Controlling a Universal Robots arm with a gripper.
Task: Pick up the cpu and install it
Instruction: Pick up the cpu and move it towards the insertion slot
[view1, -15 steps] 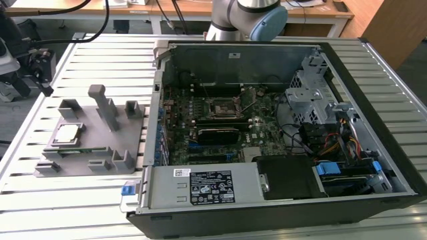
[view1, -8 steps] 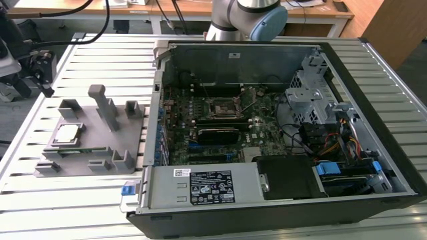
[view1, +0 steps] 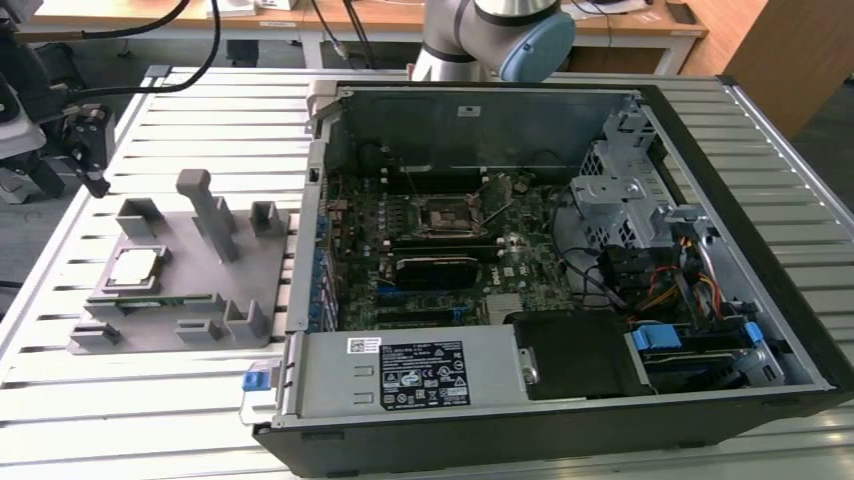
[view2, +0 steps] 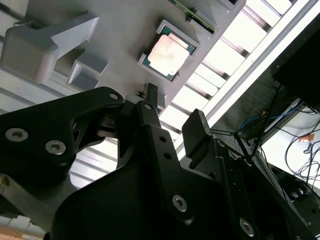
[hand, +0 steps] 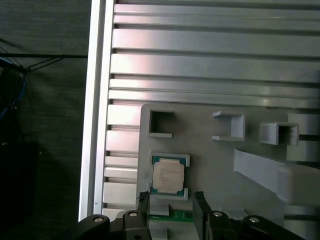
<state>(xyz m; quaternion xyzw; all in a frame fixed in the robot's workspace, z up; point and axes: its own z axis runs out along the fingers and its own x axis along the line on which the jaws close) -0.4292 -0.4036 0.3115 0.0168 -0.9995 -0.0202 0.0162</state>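
The gripper has its 2 fingers spread wide, the gap a little broader than the cpu, and they hold and touch nothing. In the first wrist view the tips sit just short of the cpu's near edge, one to each side. The cpu lies flat, metal top up, in a square recess of the grey plastic fixture. It is close to square, so no long axis shows, and its edges run parallel to the fixture's. A green memory stick lies just beside that recess. The fixture rests on the slatted metal surface. In the exterior view the gripper hangs fingers-down above the fixture's far corner, at the exterior view's left. Farther off, at the exterior view's right, the open computer case shows its empty socket, with the arm rising behind it.
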